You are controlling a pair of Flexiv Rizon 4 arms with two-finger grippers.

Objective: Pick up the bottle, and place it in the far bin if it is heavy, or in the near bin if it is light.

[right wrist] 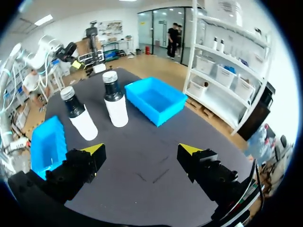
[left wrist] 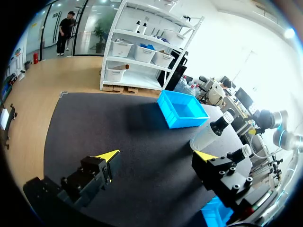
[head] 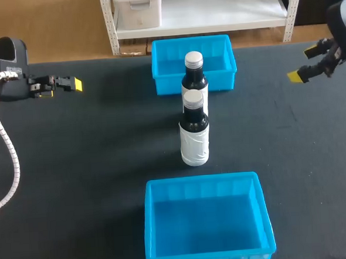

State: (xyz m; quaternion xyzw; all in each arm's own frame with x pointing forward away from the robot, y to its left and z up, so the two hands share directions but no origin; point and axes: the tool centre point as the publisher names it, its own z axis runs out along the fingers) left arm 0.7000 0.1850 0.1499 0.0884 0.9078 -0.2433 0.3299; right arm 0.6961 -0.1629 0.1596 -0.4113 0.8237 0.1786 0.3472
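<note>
Bottles, two where the task names one. Near bottle (head: 194, 134) stands upright mid-counter, between the bins. Far bottle (head: 194, 78) stands upright just behind it, close in front of the far bin (head: 162, 48); from above we cannot tell whether the two touch. Near bin (head: 151, 213) sits at our edge of the counter (head: 92, 146).

Left claw (left wrist: 157, 156) hangs wide open and holds nothing, well off to the left of the bottles. Right claw (right wrist: 141, 149) is likewise wide open and holding nothing, well off to the right.

Handling, as we judge it: both bottles look rigid, with a dark, glossy neck and shoulder, a white wrap around the body and a grey screw cap. The contents are hidden, so weight cannot be read by eye; only the lift will tell heavy from light. They are tall and narrow-footed, so a sideways nudge could topple one into the other.

We would grip the white body at mid-height, fingers coming from the two open sides. The neck looks slick and thin, so a poorer hold.
</note>
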